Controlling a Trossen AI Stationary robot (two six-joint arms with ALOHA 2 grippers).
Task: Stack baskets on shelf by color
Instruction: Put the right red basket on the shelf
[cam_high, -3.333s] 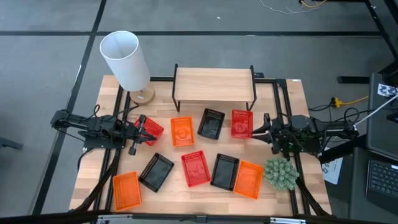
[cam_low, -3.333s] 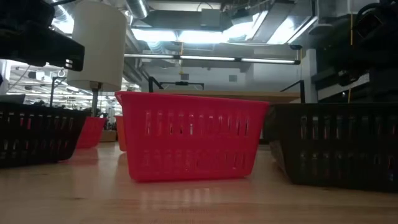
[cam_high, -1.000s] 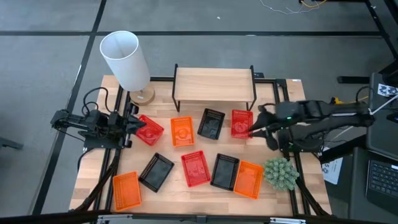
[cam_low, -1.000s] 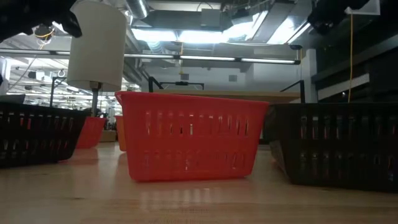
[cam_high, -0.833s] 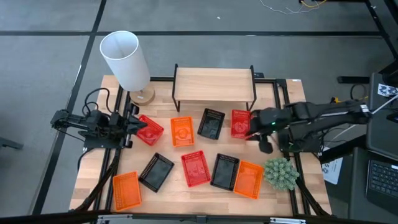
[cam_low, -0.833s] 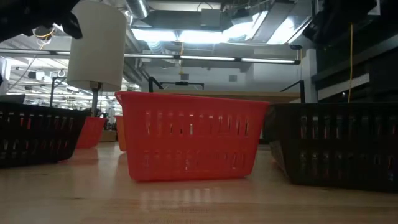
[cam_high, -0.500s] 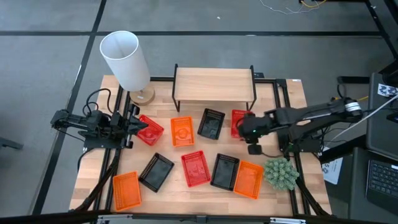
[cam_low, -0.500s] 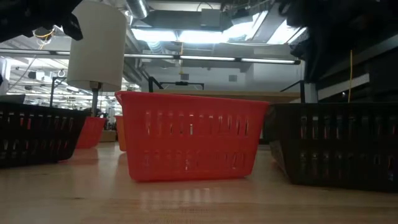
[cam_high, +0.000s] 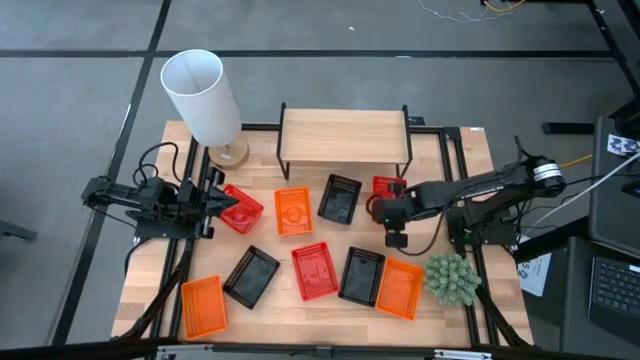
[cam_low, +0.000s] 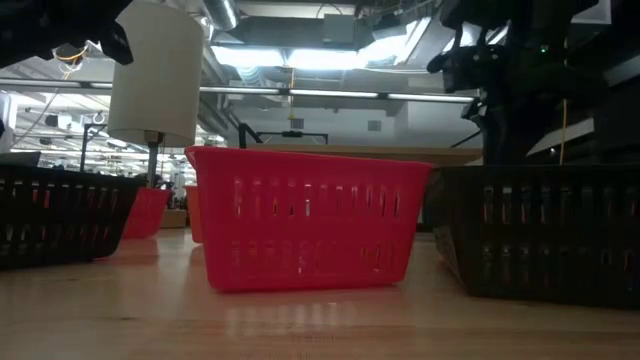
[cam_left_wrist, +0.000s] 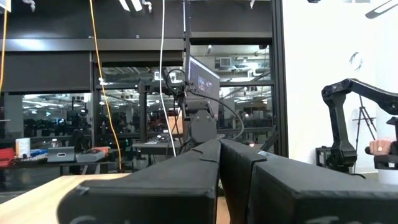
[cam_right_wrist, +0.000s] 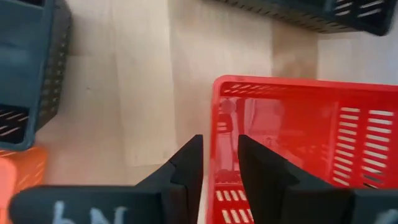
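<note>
The right gripper (cam_high: 385, 209) hangs over the red basket (cam_high: 385, 187) that lies just in front of the shelf (cam_high: 344, 136); in the right wrist view its two fingers (cam_right_wrist: 186, 163) straddle one wall of that basket (cam_right_wrist: 298, 143), one finger outside, one inside, with a narrow gap between them, so it looks slightly open and not yet clamped. Being thin plastic mesh, the basket should be very light and somewhat springy; its rim is the stiffest part, and the wall between the fingers is the sensible place to pinch, since the smooth plastic may slip or tilt if held at one end. It appears empty, as do the others visible in the high view: beside the right gripper a black basket (cam_high: 340, 199) and an orange basket (cam_high: 292, 211), nearer the table's front edge another red one (cam_high: 314, 270), with no basket yet on the shelf. The left gripper (cam_high: 215, 205) waits at a red basket (cam_high: 240, 208) far to the other side, its fingers (cam_left_wrist: 205, 163) pressed together.
</note>
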